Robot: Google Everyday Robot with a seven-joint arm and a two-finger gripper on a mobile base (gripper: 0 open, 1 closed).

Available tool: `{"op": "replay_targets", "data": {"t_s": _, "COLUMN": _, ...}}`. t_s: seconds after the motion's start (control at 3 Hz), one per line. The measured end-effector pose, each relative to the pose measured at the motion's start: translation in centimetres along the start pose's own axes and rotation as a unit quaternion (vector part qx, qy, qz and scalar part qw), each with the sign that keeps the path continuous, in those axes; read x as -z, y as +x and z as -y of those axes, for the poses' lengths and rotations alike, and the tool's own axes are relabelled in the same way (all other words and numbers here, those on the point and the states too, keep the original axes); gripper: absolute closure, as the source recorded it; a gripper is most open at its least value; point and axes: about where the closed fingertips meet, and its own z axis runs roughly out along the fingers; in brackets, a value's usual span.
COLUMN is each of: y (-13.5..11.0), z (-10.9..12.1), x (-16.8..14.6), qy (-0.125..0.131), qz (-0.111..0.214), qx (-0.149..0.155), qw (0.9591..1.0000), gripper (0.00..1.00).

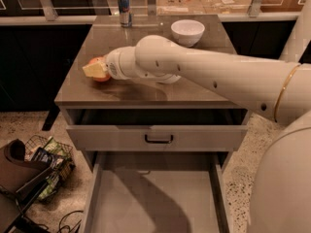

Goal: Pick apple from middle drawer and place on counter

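Observation:
The apple (102, 76), red with orange patches, is at the left side of the counter (102, 38), low over or on its surface; I cannot tell which. My gripper (95, 70) is at the apple, and its cream fingers (93, 71) are opening around it and hide most of it. The white arm reaches across the counter from the right. The middle drawer (146, 198) is pulled fully out below, and its flat grey floor holds nothing.
A soda can (124, 8) stands at the counter's back left and a white bowl (187, 32) at the back right. The shallower drawer with the dark bar handle (158, 139) is slightly open. A wire basket (46, 161) and dark clutter lie on the floor at left.

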Motion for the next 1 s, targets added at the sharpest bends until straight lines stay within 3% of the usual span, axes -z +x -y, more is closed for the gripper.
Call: {"op": "replay_targets", "data": {"t_s": 1.0, "y": -0.1, "z": 0.23, "x": -0.35, "qy": -0.004, "qz": 0.007, "qx": 0.008, "qw": 0.9999, "gripper": 0.14}}
